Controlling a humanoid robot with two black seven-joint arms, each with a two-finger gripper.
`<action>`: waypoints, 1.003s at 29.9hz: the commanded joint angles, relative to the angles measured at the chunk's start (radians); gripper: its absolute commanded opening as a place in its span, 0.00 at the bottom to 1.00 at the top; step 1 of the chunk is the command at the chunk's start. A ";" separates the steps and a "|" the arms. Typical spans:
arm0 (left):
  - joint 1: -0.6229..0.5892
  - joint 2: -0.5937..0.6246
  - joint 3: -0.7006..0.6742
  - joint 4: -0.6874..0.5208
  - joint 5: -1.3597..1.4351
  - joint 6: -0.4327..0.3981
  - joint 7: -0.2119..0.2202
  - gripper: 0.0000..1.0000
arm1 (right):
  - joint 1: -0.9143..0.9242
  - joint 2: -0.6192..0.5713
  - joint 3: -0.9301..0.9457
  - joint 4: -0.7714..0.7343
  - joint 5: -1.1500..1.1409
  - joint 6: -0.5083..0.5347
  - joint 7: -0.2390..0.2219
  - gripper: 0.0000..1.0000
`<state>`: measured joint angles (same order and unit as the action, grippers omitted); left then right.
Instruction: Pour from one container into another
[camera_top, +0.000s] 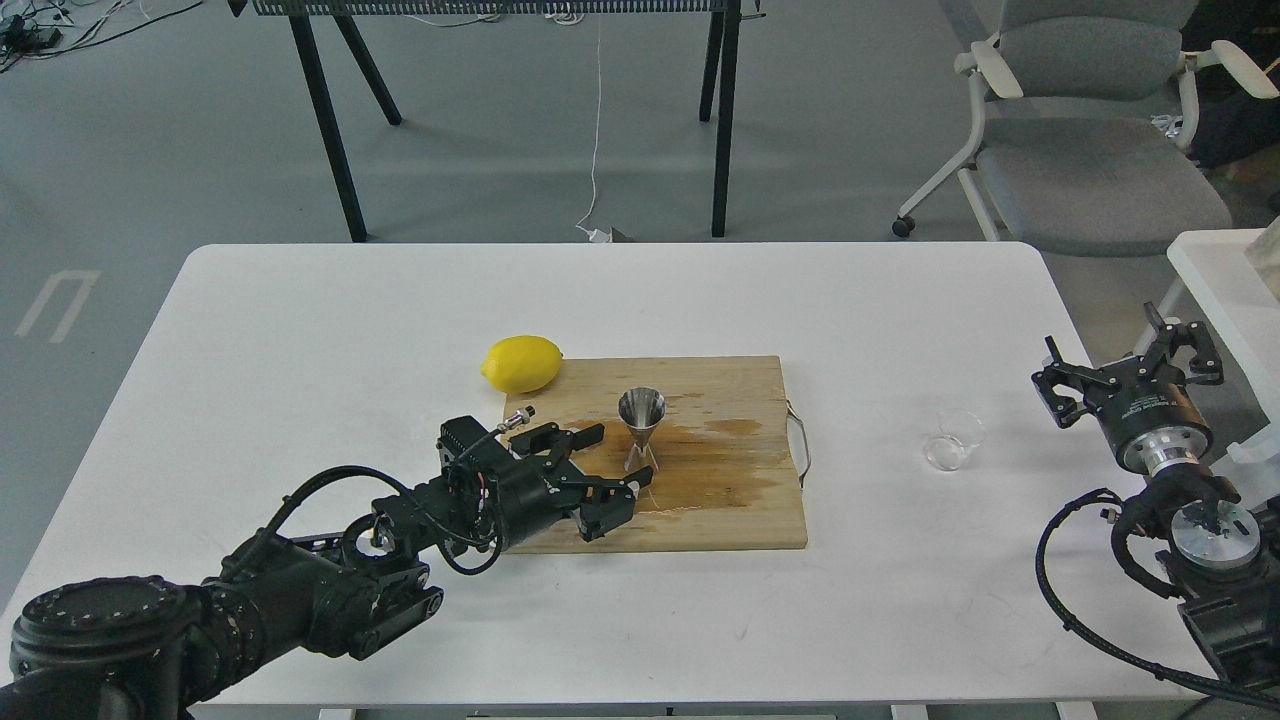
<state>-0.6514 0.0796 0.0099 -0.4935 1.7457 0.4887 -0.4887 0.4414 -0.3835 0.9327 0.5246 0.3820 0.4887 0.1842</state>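
Observation:
The steel jigger (641, 428) stands upright on the wooden cutting board (720, 500), near its middle. My left gripper (612, 458) is open just left of the jigger, its two fingers spread and nothing between them. The small clear cup (953, 440) sits on the white table to the right of the board. My right gripper (1130, 360) is open at the table's right edge, a little right of the cup and holding nothing.
A yellow lemon (521, 363) lies at the board's far left corner. A wet stain darkens the board right of the jigger. A metal handle (800, 440) sticks out of the board's right side. A grey chair (1080, 130) stands beyond the table.

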 joint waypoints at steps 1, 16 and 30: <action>0.001 0.071 -0.001 -0.063 0.000 0.000 0.000 0.87 | -0.001 0.000 0.000 0.000 0.000 0.000 0.000 1.00; -0.007 0.471 -0.022 -0.396 -0.023 0.000 0.000 0.84 | -0.007 0.000 0.001 0.000 0.000 0.000 0.001 1.00; -0.011 0.694 -0.545 -0.617 -0.570 -0.781 0.000 0.87 | 0.077 -0.035 0.014 0.049 -0.002 0.000 0.000 1.00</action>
<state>-0.6652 0.7736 -0.3940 -1.1422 1.2813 0.0447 -0.4886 0.4812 -0.4080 0.9398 0.5686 0.3807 0.4887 0.1841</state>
